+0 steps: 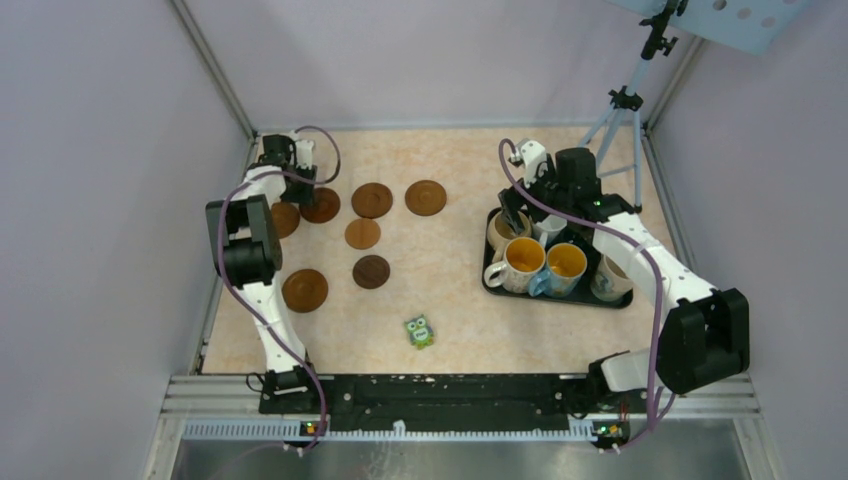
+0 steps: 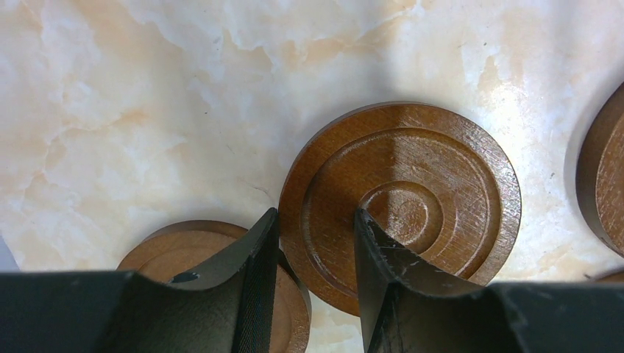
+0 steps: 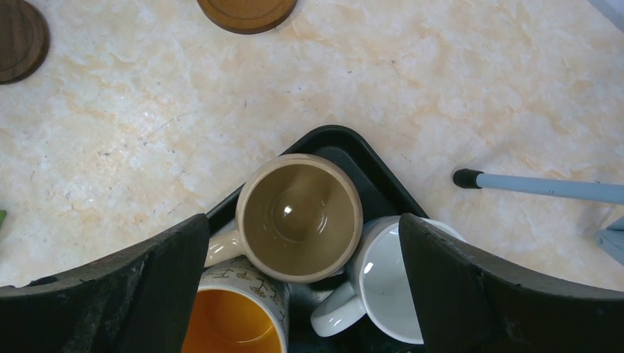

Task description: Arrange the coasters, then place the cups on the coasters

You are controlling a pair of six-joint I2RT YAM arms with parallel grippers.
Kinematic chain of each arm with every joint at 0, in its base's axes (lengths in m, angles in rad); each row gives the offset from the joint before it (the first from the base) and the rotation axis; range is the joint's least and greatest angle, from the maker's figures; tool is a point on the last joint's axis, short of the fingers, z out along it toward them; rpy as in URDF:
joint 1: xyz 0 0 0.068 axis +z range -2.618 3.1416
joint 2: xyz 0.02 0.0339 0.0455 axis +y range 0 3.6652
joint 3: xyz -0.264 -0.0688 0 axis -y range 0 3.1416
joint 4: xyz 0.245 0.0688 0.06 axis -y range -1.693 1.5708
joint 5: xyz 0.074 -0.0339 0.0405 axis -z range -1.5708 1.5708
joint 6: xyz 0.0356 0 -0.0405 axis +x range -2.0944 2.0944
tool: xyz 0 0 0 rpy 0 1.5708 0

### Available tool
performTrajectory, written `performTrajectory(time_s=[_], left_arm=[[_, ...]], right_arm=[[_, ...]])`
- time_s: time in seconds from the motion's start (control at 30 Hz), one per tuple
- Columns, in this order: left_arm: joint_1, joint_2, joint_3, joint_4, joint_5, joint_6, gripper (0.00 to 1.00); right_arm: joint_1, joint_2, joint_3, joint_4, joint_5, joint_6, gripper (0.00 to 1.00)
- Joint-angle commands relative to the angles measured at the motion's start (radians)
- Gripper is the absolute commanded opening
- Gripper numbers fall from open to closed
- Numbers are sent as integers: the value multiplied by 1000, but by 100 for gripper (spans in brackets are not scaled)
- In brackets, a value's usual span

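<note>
Hovering right gripper (image 3: 302,224) spread wide, beige cup (image 3: 298,217) between jaws; left gripper (image 2: 316,213) narrow, ringed coaster (image 2: 412,191) rim between fingers (image 2: 250,294), grip unclear.

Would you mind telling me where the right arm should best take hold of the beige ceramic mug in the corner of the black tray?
Probably its rim, from straight above: the beige ceramic mug stands upright, mouth open. Pinch the wall on the side facing the black tray's corner; the white mug and orange-lined mug crowd the other sides.
</note>
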Motion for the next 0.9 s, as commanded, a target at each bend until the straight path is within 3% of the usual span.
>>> performTrajectory(time_s=[0.0,0.17,0.47,0.87], left_arm=[[8,46,0,29,-134,5,44],[18,45,12,33,-135,11,46],[36,-24,42,13,-5,-4,69],[242,-201,-118,-46,144,53,73]], right_arm=[[-7,-30,-3,27,-15,-18,99],[-5,-29,-3,28,-18,-18,99],[-6,-28,0,25,-21,-15,99],[-6,-31,0,23,-34,-13,99]])
